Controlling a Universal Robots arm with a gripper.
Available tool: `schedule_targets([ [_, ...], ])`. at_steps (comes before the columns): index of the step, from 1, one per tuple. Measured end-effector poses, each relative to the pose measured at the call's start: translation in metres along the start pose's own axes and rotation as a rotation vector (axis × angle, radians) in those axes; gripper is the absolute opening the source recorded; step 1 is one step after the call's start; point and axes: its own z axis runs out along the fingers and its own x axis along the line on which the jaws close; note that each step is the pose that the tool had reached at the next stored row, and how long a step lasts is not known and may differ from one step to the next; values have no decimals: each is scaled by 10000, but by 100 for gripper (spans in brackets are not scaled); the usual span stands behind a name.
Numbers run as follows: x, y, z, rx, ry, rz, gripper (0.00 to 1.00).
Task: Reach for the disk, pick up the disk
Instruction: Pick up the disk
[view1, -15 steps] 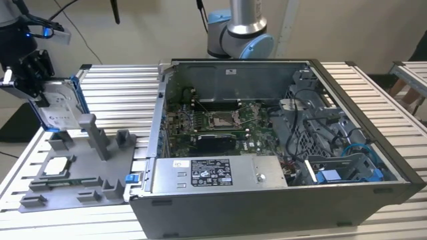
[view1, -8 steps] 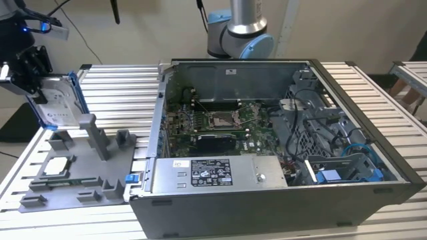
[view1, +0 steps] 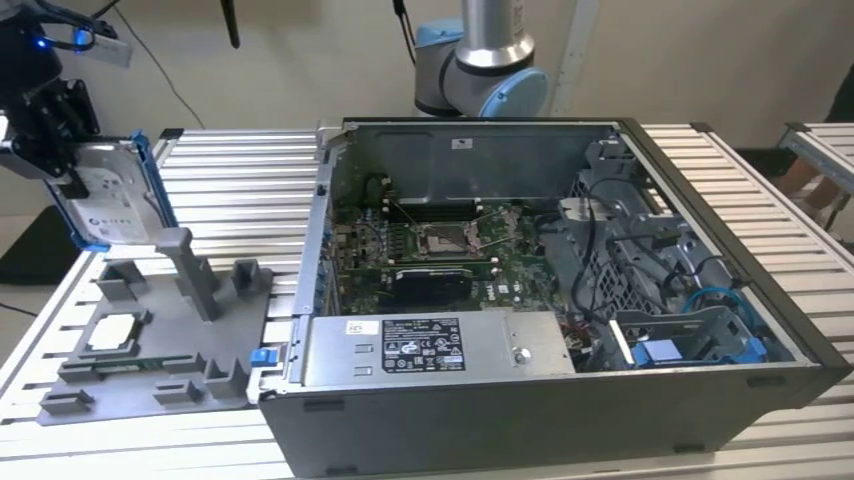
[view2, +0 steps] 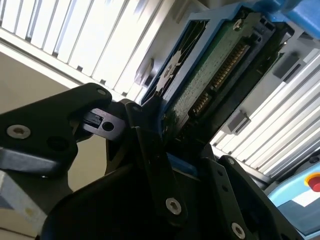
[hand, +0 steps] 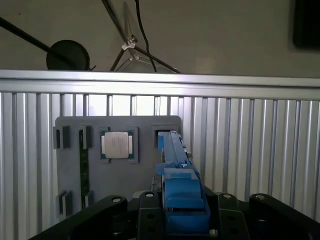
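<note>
The gripper (view1: 70, 168) is clamped on the disk (view1: 118, 205), its black fingers (view2: 150, 145) pressed against the two flat faces near one end. The disk stands on edge, slightly tilted, above the far corner of the grey tray (view1: 147, 352) at the exterior view's left; from here I cannot tell whether its lower edge has cleared the tray.

The exterior view gives the labelled silver face and the blue bracket along its side. The second wrist view shows the other face of the disk (view2: 210, 75) instead: a green circuit board with a row of gold contacts, framed in blue. The first wrist view looks along the disk's narrow blue edge (hand: 180, 186) down onto the tray (hand: 120, 182), where a small square chip (hand: 117, 144) sits in its socket; in the exterior view the chip (view1: 118, 330) lies near the tray's left edge.

The wrist hangs at the upper left corner of the exterior view, gripper pointing downward; the arm's base (view1: 481, 70) stands at the slatted table's (view1: 227, 170) far edge, behind the open computer case (view1: 534, 425); a long grey box (view1: 427, 345) lies along the case's near wall.
</note>
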Motion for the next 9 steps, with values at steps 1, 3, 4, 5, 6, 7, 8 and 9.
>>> schedule_targets([
  [1, 0, 0, -11, 0, 0, 0, 0],
  [3, -1, 1, -33, 0, 0, 0, 0],
  [4, -1, 1, -43, 0, 0, 1, 0],
  [5, -1, 1, -53, 0, 0, 0, 0],
  [6, -1, 1, -62, 0, 0, 0, 0],
  [7, -1, 2, -70, 1, 0, 0, 0],
  [8, -2, 2, -79, 0, 0, 1, 0],
  [9, -2, 2, -88, 0, 0, 0, 0],
])
